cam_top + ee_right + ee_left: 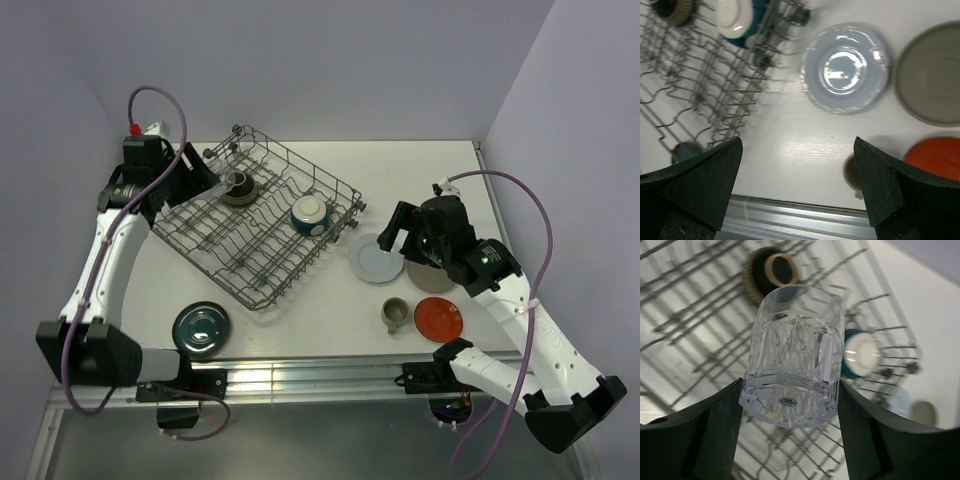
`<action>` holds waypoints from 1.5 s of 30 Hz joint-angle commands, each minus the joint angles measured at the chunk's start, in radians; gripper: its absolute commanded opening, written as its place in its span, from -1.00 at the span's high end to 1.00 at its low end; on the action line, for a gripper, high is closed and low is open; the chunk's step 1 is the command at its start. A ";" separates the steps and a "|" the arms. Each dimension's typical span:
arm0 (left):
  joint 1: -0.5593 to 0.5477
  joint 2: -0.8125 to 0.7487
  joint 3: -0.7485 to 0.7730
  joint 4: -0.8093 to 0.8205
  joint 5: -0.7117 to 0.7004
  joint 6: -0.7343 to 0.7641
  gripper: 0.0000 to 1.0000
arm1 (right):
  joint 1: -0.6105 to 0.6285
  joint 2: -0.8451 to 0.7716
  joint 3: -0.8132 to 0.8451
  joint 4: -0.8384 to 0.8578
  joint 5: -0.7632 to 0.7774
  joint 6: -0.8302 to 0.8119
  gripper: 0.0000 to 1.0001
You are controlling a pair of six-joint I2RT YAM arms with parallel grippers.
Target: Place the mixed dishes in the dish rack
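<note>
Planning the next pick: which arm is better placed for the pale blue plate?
Right. The right hand, open and empty, hangs close to the pale blue plate. The left hand is over the dish rack, closed on the clear glass.

Robot lab test cell, not a real kitchen. White bench [300,325] boxed in by plain pale lilac walls [350,60] at the back and both sides. Two white-and-black robot arms, left arm [100,260] and right arm [530,320], are bolted at a metal rail [300,378] along the near edge. Purple cables [158,89] loop loose off the arms. Kitchenware sits straight on the bare bench top: wire dish rack [250,230], pale blue plate [377,262], grey mug [394,315], red saucer [438,319].
</note>
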 commanded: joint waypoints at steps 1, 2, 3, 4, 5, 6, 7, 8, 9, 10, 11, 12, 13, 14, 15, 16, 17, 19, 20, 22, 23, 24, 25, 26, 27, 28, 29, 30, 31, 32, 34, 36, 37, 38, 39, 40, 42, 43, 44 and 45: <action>0.001 0.132 0.098 -0.198 -0.259 0.138 1.00 | -0.002 -0.024 0.005 -0.109 0.133 -0.044 -0.99; 0.000 0.148 0.109 -0.196 -0.287 0.143 1.00 | 0.000 -0.032 -0.003 -0.116 0.139 -0.048 -0.99; -0.001 0.161 0.124 -0.189 -0.320 0.146 1.00 | -0.002 -0.038 -0.011 -0.122 0.142 -0.046 -0.99; -0.001 0.192 0.130 -0.187 -0.381 0.158 1.00 | 0.000 -0.055 -0.029 -0.131 0.142 -0.045 -0.99; -0.001 0.210 0.139 -0.190 -0.409 0.161 1.00 | 0.000 -0.066 -0.041 -0.134 0.142 -0.038 -0.99; -0.001 0.227 0.161 -0.196 -0.438 0.167 1.00 | 0.002 -0.078 -0.052 -0.136 0.135 -0.037 -0.99; 0.001 0.258 0.167 -0.196 -0.458 0.178 1.00 | 0.002 -0.105 -0.078 -0.136 0.132 -0.034 -0.99; 0.001 0.270 0.169 -0.183 -0.472 0.184 1.00 | 0.003 -0.118 -0.089 -0.134 0.129 -0.029 -0.99; 0.001 0.286 0.182 -0.182 -0.477 0.187 1.00 | 0.003 -0.130 -0.100 -0.134 0.122 -0.023 -0.99; 0.003 0.322 0.193 -0.192 -0.480 0.192 1.00 | 0.003 -0.150 -0.118 -0.136 0.118 -0.018 -0.99; 0.003 0.344 0.219 -0.201 -0.485 0.194 1.00 | 0.005 -0.158 -0.127 -0.133 0.112 -0.006 -0.99; 0.003 0.391 0.233 -0.210 -0.483 0.201 1.00 | 0.005 -0.170 -0.138 -0.125 0.109 0.000 -0.99; 0.004 0.420 0.248 -0.221 -0.482 0.203 1.00 | 0.006 -0.172 -0.155 -0.125 0.109 0.008 -0.99; 0.004 0.448 0.288 -0.254 -0.485 0.206 1.00 | 0.006 -0.169 -0.159 -0.134 0.121 0.029 -0.99; 0.004 0.502 0.304 -0.265 -0.483 0.212 1.00 | 0.008 -0.156 -0.161 -0.157 0.134 0.035 -0.99; 0.006 0.523 0.316 -0.270 -0.480 0.218 1.00 | 0.009 -0.149 -0.164 -0.171 0.163 0.035 -0.99; 0.006 0.543 0.340 -0.274 -0.477 0.221 1.00 | 0.009 -0.141 -0.163 -0.185 0.177 0.037 -0.99; 0.012 0.595 0.365 -0.279 -0.480 0.227 1.00 | 0.012 -0.121 -0.153 -0.218 0.197 0.044 -0.99; 0.021 0.609 0.385 -0.275 -0.460 0.229 1.00 | 0.012 -0.120 -0.153 -0.222 0.188 0.049 -0.99; 0.027 0.655 0.426 -0.287 -0.440 0.229 1.00 | 0.014 -0.138 -0.155 -0.225 0.167 0.063 -0.99; 0.032 0.669 0.439 -0.299 -0.439 0.227 1.00 | 0.014 -0.147 -0.158 -0.223 0.164 0.069 -0.99; 0.033 0.695 0.451 -0.304 -0.431 0.224 1.00 | 0.014 -0.167 -0.162 -0.223 0.159 0.071 -0.99; 0.035 0.706 0.468 -0.310 -0.428 0.221 0.98 | 0.014 -0.178 -0.164 -0.223 0.152 0.074 -0.99; 0.036 0.712 0.472 -0.311 -0.422 0.221 0.77 | 0.015 -0.187 -0.167 -0.225 0.151 0.072 -0.99; 0.036 0.717 0.475 -0.310 -0.422 0.220 0.54 | 0.014 -0.189 -0.170 -0.228 0.153 0.072 -0.99; 0.036 0.720 0.479 -0.310 -0.426 0.215 0.31 | 0.015 -0.187 -0.172 -0.237 0.158 0.077 -0.99; 0.036 0.718 0.477 -0.307 -0.431 0.212 0.01 | 0.015 -0.179 -0.173 -0.248 0.162 0.078 -0.99; 0.036 0.718 0.474 -0.296 -0.431 0.210 -0.30 | 0.015 -0.176 -0.179 -0.249 0.156 0.080 -0.99; 0.038 0.718 0.471 -0.294 -0.440 0.207 -0.62 | 0.017 -0.173 -0.185 -0.251 0.149 0.080 -0.99; 0.041 0.718 0.472 -0.296 -0.442 0.206 -0.88 | 0.018 -0.172 -0.192 -0.251 0.142 0.081 -0.99; 0.044 0.715 0.466 -0.288 -0.446 0.203 -0.98 | 0.028 -0.179 -0.205 -0.255 0.138 0.092 -0.99; 0.049 0.697 0.457 -0.279 -0.443 0.200 -0.98 | 0.044 -0.201 -0.221 -0.249 0.124 0.097 -0.98; 0.052 0.688 0.446 -0.262 -0.437 0.198 -0.98 | 0.052 -0.207 -0.228 -0.245 0.115 0.094 -0.96; 0.056 0.677 0.445 -0.258 -0.419 0.191 -0.99 | 0.060 -0.213 -0.233 -0.239 0.109 0.097 -0.93; 0.056 0.660 0.445 -0.258 -0.413 0.189 -0.98 | 0.075 -0.212 -0.241 -0.238 0.109 0.101 -0.87; 0.056 0.649 0.446 -0.256 -0.407 0.184 -0.98 | 0.086 -0.213 -0.247 -0.235 0.102 0.109 -0.85; 0.056 0.616 0.460 -0.264 -0.400 0.171 -0.98 | 0.129 -0.205 -0.268 -0.200 0.089 0.115 -0.81; 0.056 0.599 0.457 -0.264 -0.394 0.165 -0.98 | 0.146 -0.199 -0.277 -0.186 0.076 0.126 -0.79; 0.056 0.580 0.454 -0.259 -0.385 0.155 -0.99 | 0.164 -0.177 -0.288 -0.168 0.072 0.130 -0.76; 0.056 0.536 0.449 -0.256 -0.359 0.151 -0.99 | 0.205 -0.160 -0.307 -0.136 0.073 0.139 -0.72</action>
